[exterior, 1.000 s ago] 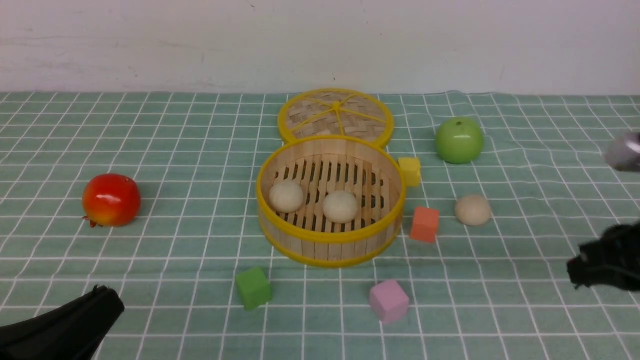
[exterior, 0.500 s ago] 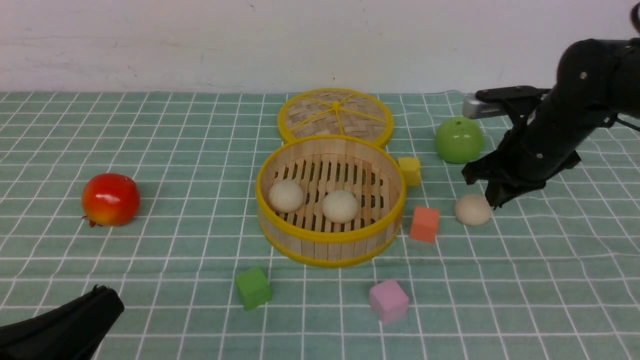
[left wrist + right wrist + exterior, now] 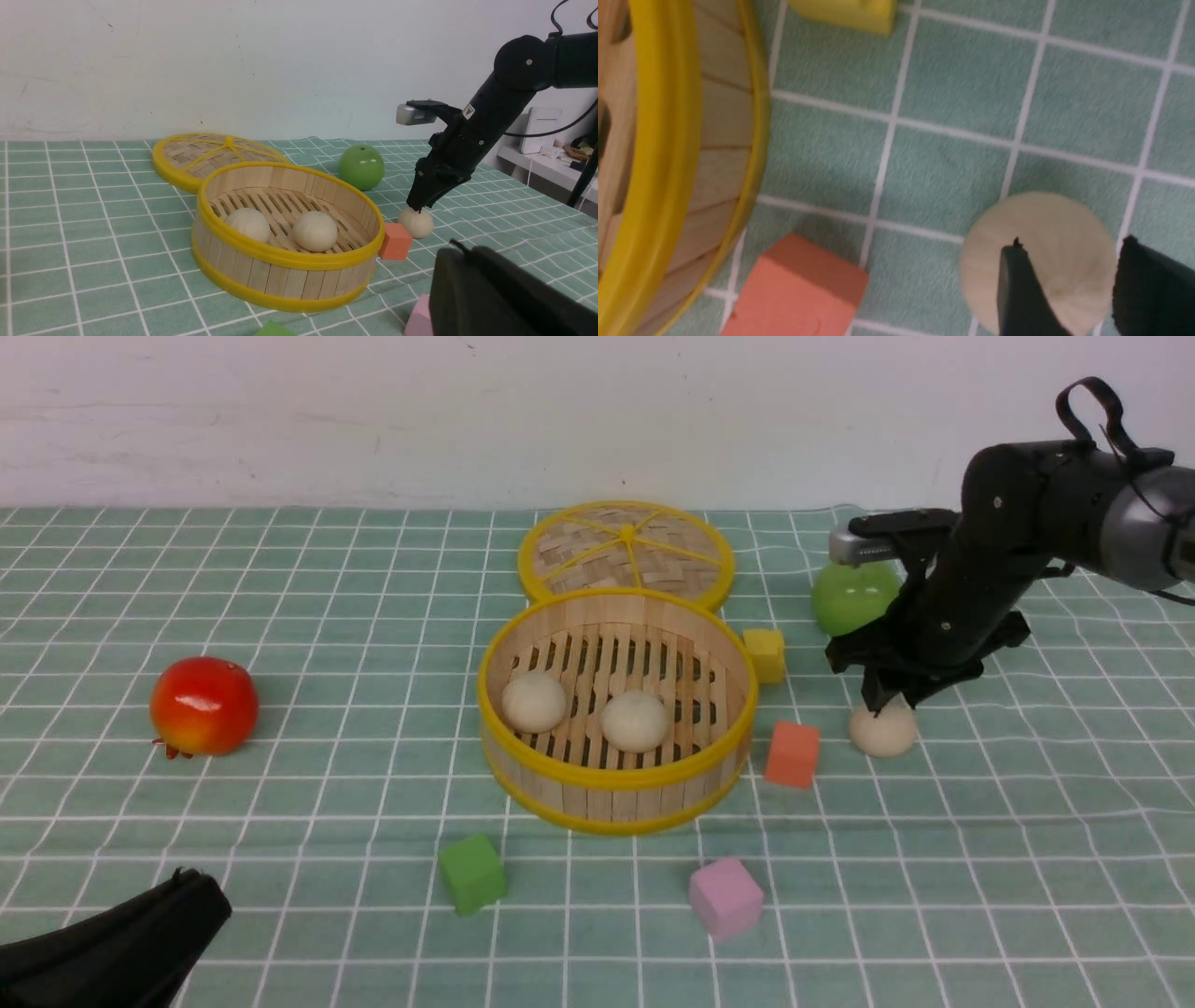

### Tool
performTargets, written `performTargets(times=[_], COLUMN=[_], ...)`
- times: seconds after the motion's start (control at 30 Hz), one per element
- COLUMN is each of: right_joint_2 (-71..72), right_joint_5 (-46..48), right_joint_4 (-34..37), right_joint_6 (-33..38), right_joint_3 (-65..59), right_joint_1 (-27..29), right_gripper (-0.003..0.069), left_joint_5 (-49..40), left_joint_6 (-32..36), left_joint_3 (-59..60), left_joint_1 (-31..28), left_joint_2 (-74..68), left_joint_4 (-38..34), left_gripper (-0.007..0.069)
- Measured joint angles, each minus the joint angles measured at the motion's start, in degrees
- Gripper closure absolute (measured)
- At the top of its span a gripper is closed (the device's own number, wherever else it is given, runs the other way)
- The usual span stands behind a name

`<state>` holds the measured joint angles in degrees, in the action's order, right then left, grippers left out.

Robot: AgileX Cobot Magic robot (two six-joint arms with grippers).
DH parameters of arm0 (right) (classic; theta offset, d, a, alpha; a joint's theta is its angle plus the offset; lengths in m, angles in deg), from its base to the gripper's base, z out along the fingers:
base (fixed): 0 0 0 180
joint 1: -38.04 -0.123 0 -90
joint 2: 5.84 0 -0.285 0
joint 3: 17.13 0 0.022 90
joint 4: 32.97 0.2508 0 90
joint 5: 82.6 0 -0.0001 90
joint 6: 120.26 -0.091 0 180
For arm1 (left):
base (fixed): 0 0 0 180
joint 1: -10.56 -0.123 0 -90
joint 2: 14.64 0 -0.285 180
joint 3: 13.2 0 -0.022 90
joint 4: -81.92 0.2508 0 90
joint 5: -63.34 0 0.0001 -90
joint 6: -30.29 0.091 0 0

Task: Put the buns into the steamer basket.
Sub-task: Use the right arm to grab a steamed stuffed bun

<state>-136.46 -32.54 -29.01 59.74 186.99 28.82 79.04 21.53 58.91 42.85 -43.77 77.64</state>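
The steamer basket [image 3: 616,779] stands mid-table with two buns inside, one at the left [image 3: 534,700] and one in the middle [image 3: 635,721]. The third bun [image 3: 882,733] lies on the cloth to the right of the basket, beyond an orange cube. My right gripper [image 3: 887,702] hangs just above this bun, pointing down. In the right wrist view the gripper [image 3: 1071,242] is open, with the bun [image 3: 1031,219] under and between its fingers. My left gripper [image 3: 201,896] is held well above the table at the front left, far from the basket, and its jaws look shut and empty [image 3: 460,247].
The woven lid [image 3: 625,549] lies flat behind the basket. A green apple [image 3: 845,607] sits behind my right arm. A red fruit [image 3: 205,707] is at far left. Cubes ring the basket: yellow [image 3: 766,655], orange [image 3: 793,755], green [image 3: 473,873], pink [image 3: 725,896].
My right arm has swung in from the right edge, moving left and down to just above the third bun. The buns, the basket and the left arm have not moved.
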Motion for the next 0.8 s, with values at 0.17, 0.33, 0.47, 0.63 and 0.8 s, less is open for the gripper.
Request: performTargets(times=[0.17, 0.33, 0.47, 0.63, 0.8], right_joint_2=[-0.95, -2.67, -2.72, -2.33, 1.61], right_joint_5=[-1.19, -1.73, -2.31, -1.12, 0.58], right_joint_4=[0.21, 0.24, 0.38, 0.43, 1.96], right_joint_6=[0.0, 0.0, 0.0, 2.12, 3.87], right_joint_3=[0.19, 0.19, 0.2, 0.2, 0.2], right_joint_1=[0.0, 0.0, 0.0, 0.0, -0.08], right_gripper=[0.0358, 0.0366, 0.0443, 0.0596, 0.0651], left_joint_5=[0.0, 0.0, 0.0, 0.0, 0.0], left_joint_6=[0.0, 0.0, 0.0, 0.0, 0.0], left_joint_3=[0.0, 0.0, 0.0, 0.0, 0.0], left_joint_1=[0.0, 0.0, 0.0, 0.0, 0.0], left_joint_2=[0.0, 0.0, 0.0, 0.0, 0.0], left_joint_4=[0.0, 0.0, 0.0, 0.0, 0.0], left_gripper=[0.0614, 0.0614, 0.0614, 0.0608, 0.0604])
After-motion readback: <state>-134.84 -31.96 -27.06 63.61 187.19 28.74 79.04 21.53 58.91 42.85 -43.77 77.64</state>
